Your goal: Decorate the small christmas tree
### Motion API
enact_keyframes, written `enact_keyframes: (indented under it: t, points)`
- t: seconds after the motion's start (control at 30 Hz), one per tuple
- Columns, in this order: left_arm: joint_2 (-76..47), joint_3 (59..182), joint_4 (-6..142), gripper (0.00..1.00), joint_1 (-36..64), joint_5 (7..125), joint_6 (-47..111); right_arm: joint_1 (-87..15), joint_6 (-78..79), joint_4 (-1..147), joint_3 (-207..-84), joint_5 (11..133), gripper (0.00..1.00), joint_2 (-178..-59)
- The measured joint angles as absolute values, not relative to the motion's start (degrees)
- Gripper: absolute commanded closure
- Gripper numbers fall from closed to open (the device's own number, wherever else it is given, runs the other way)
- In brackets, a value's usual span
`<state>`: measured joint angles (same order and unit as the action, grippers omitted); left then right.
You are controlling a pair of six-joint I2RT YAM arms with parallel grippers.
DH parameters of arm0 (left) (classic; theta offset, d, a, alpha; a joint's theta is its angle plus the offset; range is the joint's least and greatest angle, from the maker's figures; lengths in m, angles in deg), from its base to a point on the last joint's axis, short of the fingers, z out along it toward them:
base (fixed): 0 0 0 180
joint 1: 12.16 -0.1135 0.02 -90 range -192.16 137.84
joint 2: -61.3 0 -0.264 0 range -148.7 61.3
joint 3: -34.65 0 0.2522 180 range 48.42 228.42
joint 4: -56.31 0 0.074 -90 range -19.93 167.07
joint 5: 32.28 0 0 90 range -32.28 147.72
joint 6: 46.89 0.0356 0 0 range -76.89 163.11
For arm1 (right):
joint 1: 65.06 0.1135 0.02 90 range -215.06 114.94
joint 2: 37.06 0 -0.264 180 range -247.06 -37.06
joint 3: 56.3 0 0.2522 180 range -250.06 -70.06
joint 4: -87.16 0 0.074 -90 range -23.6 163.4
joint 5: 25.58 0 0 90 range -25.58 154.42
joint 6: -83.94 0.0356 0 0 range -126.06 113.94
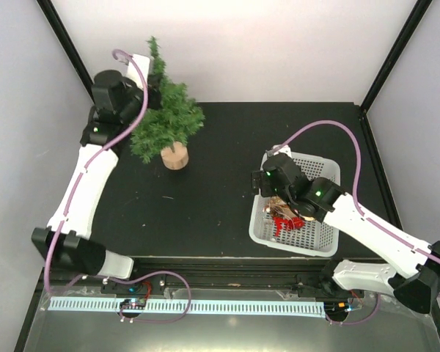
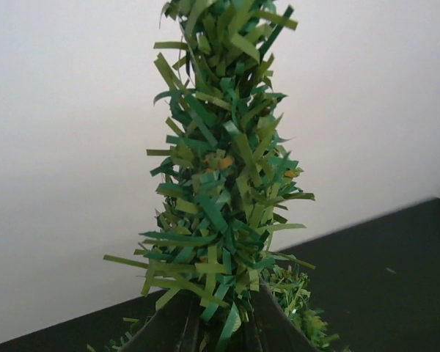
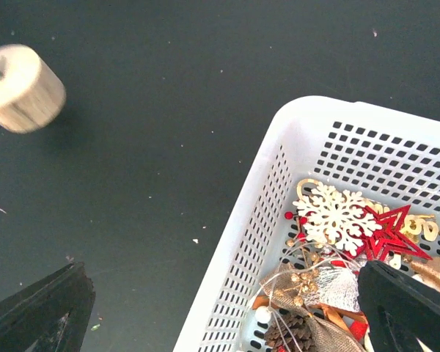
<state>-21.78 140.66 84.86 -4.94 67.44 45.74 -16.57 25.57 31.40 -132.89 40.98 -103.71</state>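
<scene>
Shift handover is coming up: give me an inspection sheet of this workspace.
Surface: black tabletop, a few light specks.
Job's things: small dark-green christmas tree on round wooden base; white perforated plastic basket holding cream snowflake, red star and other ornaments.
Clutter: nothing seen beyond the specks.
Grippers: left gripper shut on the tree's needles; right gripper open over the basket's edge.
Cables: purple cables run along both arms.
Surroundings: white walls, black frame posts.

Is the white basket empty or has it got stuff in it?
Not empty: the white basket holds a cream snowflake, a red star and other ornaments.
</scene>
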Motion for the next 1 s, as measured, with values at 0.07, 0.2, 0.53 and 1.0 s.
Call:
enact_keyframes:
  t: [0.07, 0.2, 0.53, 1.0]
  points:
    - [-17.5, 137.01, 84.9, 0.94, -0.89, 68.2, 46.29, -16.57, 25.94, 31.34, -132.61, 40.91, 0.02, -102.42]
    - [-11.49, 134.0, 86.76, 0.95, 6.71, 69.95, 47.4, -16.57, 26.51, 30.42, -132.08, 40.14, 0.01, -98.9]
    - [-6.0, 132.71, 93.25, 0.94, 20.02, 72.18, 48.34, -16.57, 27.52, 28.74, -131.91, 38.0, 0.02, -95.28]
    - [0.42, 125.19, 97.42, 0.92, 23.67, 72.9, 50.86, -16.57, 28.63, 27.97, -131.25, 37.98, 0.02, -95.3]
